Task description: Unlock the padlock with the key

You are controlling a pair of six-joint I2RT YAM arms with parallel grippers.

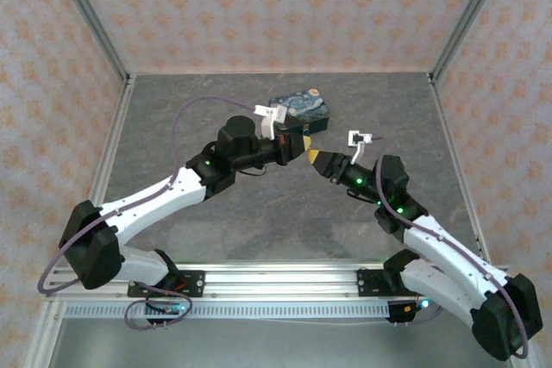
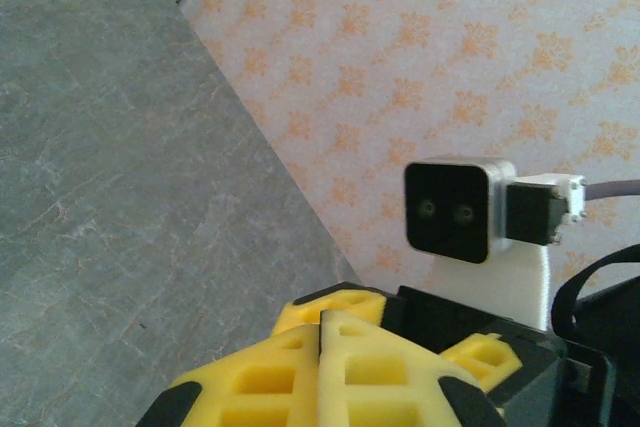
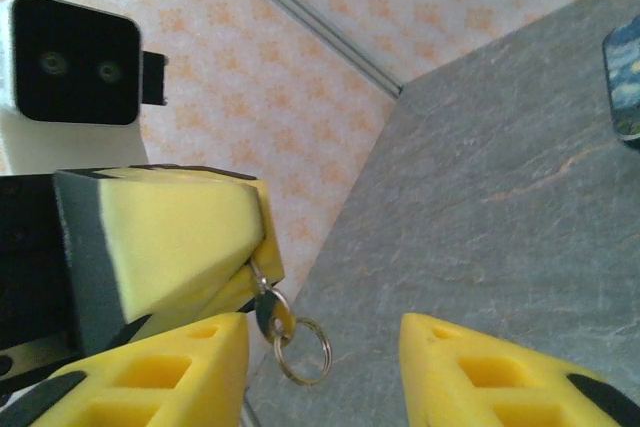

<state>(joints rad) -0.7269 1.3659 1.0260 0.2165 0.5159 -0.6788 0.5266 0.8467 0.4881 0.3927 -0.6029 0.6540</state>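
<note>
In the right wrist view the key (image 3: pixel 262 302) sticks out from between my left gripper's shut yellow fingers (image 3: pixel 170 237), its silvery head and a thin ring (image 3: pixel 303 351) hanging free below the tips. My right gripper (image 3: pixel 320 372) is open around that ring without touching it, one finger (image 3: pixel 150 382) just left of the key. From above, the left gripper (image 1: pixel 304 146) and right gripper (image 1: pixel 321 161) meet tip to tip in front of the tin. In the left wrist view the left gripper (image 2: pixel 322 325) is pressed shut. The padlock is hidden.
A dark blue painted tin (image 1: pixel 300 109) stands just behind the two grippers, its corner also in the right wrist view as the tin (image 3: pixel 625 77). The grey table (image 1: pixel 259 230) is walled by patterned panels with metal rails along its edges.
</note>
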